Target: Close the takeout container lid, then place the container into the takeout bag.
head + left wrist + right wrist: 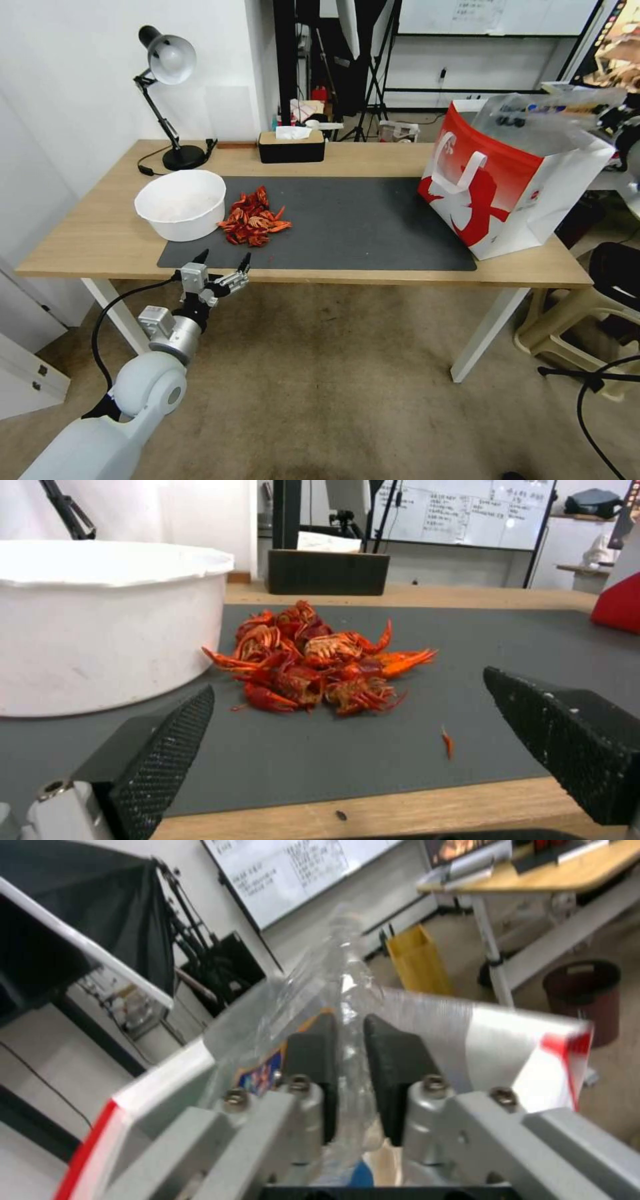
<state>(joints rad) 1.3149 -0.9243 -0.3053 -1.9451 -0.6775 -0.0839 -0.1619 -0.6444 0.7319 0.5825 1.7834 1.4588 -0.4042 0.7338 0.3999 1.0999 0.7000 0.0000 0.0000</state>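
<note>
Desk; takeout bag at two o'clock. My right gripper pinched the takeout container: light, flimsy, slippery; rim-held. Left gripper gaped idle.

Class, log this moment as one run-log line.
right tool: shut on takeout container, over takeout bag | left tool: open, idle at table front edge

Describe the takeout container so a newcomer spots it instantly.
Find the red and white takeout bag at the right end of the wooden table. Just above its open top, the right gripper pinches the takeout container. It is the one clear plastic box.
</note>
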